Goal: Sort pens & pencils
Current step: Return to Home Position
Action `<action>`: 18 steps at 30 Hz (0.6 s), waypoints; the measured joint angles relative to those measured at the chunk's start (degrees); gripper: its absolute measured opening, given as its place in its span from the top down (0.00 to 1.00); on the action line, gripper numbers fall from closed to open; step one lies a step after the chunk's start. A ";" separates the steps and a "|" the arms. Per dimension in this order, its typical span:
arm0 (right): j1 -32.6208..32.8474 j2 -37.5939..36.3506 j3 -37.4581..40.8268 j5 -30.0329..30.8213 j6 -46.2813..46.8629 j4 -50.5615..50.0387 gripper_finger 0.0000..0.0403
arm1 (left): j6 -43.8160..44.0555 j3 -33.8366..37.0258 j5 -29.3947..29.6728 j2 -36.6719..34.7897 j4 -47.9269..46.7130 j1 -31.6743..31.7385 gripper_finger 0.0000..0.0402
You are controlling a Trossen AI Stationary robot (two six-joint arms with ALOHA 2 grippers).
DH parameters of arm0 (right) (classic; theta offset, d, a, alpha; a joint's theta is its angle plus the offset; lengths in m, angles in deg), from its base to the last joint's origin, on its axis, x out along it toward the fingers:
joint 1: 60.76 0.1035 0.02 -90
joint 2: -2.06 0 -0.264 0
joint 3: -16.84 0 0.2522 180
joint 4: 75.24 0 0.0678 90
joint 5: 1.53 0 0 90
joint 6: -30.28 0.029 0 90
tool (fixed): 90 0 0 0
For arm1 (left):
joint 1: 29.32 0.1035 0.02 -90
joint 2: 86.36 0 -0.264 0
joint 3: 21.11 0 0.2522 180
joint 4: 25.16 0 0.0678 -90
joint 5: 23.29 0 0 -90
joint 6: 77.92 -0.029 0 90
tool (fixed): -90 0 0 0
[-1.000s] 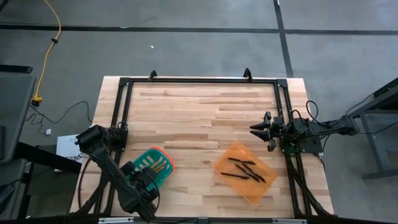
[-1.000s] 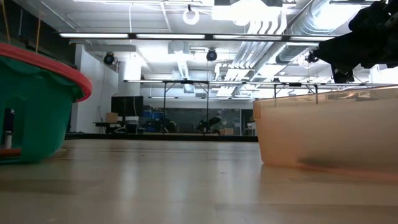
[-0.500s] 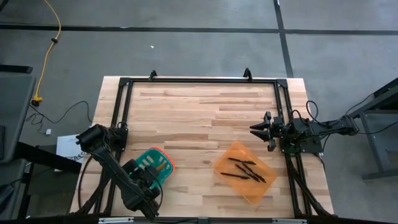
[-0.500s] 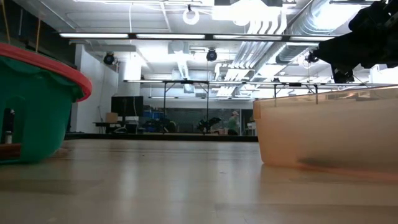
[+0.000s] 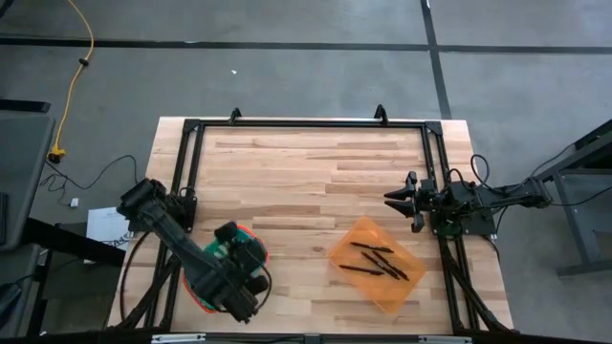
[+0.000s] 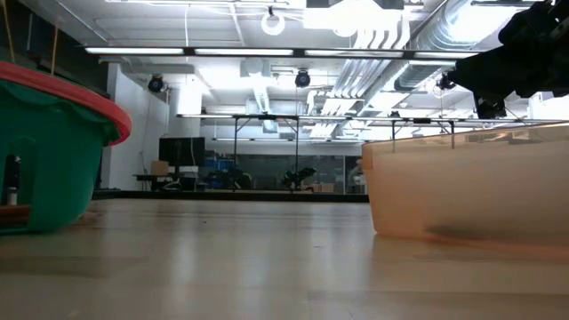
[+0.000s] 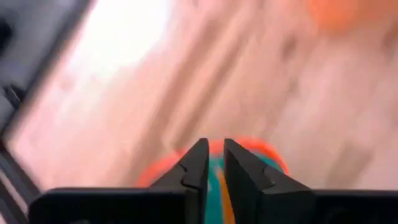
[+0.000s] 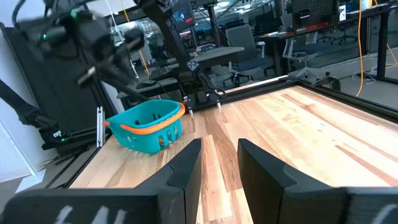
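Hovering over the green basket (image 5: pixel 247 250), the left gripper (image 7: pixel 211 163) has fingers nearly together, nothing visibly pinched; pencils hidden; pens (image 5: pixel 375 260) lie in the orange tray (image 5: pixel 356 232); right gripper (image 5: pixel 392 199) waits, fingers apart

Table: we see a light wooden tabletop (image 5: pixel 306 177) of joined planks, with a black metal frame (image 5: pixel 311 124) along its far, left and right edges.
Teal basket: we find a teal basket (image 8: pixel 147 126) with an orange rim near the front-left corner.
Orange bin: we see a translucent orange bin (image 5: pixel 377 263) near the front-right corner, well apart from the basket.
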 joint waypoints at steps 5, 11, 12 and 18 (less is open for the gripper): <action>-0.02 0.02 0.00 0.00 0.00 0.00 0.76 | -4.17 -0.09 7.82 -6.10 -0.16 4.32 0.98; -0.02 0.00 0.00 0.00 0.00 0.00 0.76 | -9.62 -0.09 15.48 -10.07 -0.02 8.39 0.98; 0.00 0.01 0.00 0.01 -0.01 0.00 0.76 | -10.97 -0.09 16.04 -10.22 0.06 8.89 0.98; 0.00 0.00 0.00 0.02 0.00 0.00 0.76 | -16.96 0.05 17.60 -10.43 1.23 11.07 0.99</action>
